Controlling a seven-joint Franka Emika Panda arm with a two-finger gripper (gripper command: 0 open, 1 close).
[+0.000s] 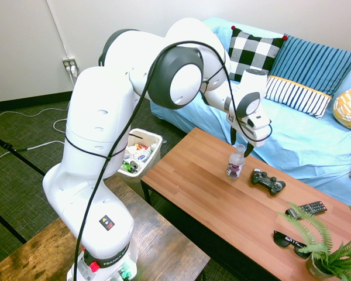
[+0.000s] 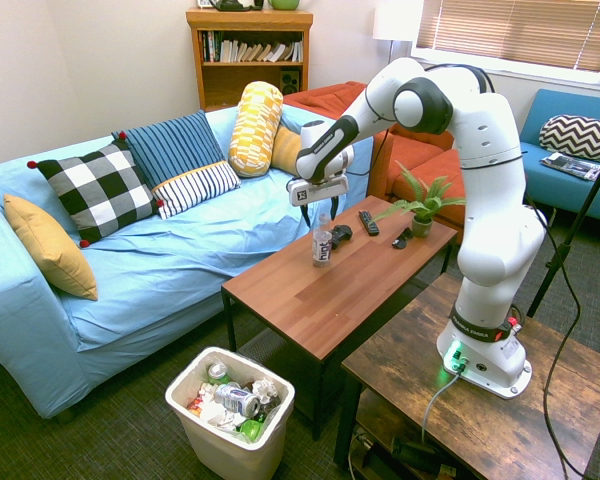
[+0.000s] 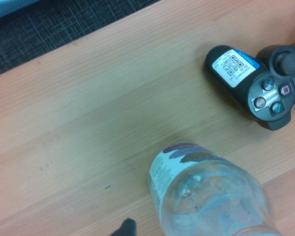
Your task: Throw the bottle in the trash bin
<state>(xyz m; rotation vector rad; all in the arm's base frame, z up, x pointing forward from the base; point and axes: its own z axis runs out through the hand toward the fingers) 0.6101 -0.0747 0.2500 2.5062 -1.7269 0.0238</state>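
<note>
The coffee table (image 1: pixel 210 193) is carrying everything that matters here, with the trash bin (image 1: pixel 138 153) sitting on the floor just off its left end in the first exterior view. The white arm is reaching across the table with its gripper (image 1: pixel 240 146) pointing straight down, its fingers standing spread and empty to either side of the white cap. The bottle (image 1: pixel 236 162) is standing upright near the table's far edge, just left of the game controller (image 1: pixel 267 181), directly beneath the gripper.

The step in hand looks like the approach to the grasp, with nothing gripped yet. The next move is probably calling for a little more descent so the fingers are bracketing the neck or body, then a squeeze, a lift, and a carry over to the bin.
</note>
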